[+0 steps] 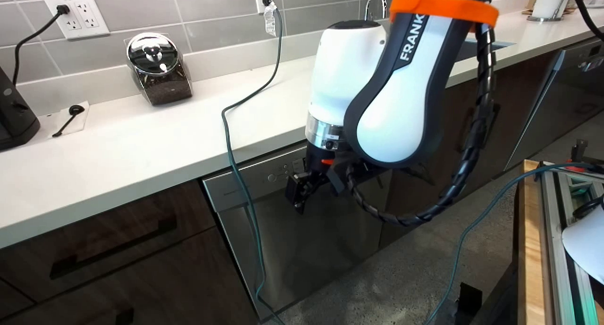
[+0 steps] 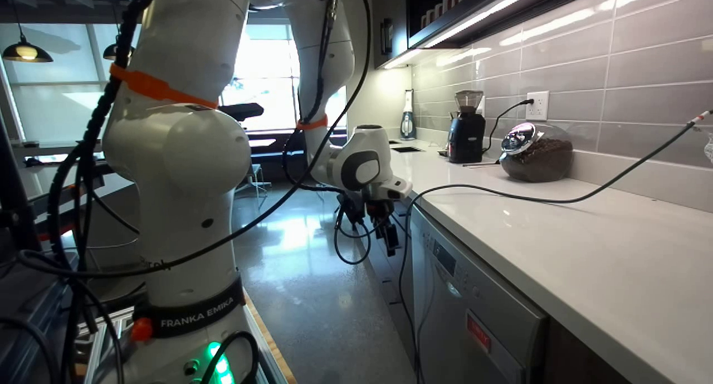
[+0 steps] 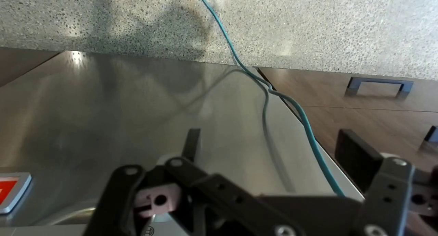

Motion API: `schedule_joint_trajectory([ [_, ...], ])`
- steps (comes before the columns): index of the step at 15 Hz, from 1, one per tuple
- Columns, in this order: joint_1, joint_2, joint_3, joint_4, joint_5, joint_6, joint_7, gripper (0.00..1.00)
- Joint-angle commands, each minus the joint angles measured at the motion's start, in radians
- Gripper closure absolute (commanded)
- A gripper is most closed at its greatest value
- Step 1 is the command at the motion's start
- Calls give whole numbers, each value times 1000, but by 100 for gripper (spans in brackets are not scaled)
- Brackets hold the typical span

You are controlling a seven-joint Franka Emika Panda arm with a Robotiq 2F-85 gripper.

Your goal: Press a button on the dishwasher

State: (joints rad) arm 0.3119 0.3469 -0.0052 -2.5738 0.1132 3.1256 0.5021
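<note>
Dishwasher [image 1: 306, 240] sits under the front edge of the counter [image 1: 141, 141]; in front we see our gripper [image 3: 272, 147] (jaws spread wide) and a cable [image 3: 313, 143].

“FRANK” runs up the arm [image 1: 401, 112] above and right of the fingers [image 1: 298, 187] in an exterior view, cut off by a strap [image 1: 441, 8]. In an exterior view, “FRANKA EMIKA” wraps the base [image 2: 195, 314], lower left of the fingers; lower right of them, a blurred red sign [image 2: 478, 332] on the dishwasher [image 2: 498, 300] appears to say “DIRTY.” The wrist view catches the dishwasher's round emblem [image 3: 149, 231] below the fingers.
</note>
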Motion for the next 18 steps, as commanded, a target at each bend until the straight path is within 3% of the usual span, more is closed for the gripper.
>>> schedule_joint_trajectory([
  [1,68,48,-57,40,30,28,-10,0],
  [8,139,71,-147,82,33,18,-4,0],
  [11,149,76,-164,91,35,18,-4,34],
  [18,174,79,-200,98,35,27,1,89],
])
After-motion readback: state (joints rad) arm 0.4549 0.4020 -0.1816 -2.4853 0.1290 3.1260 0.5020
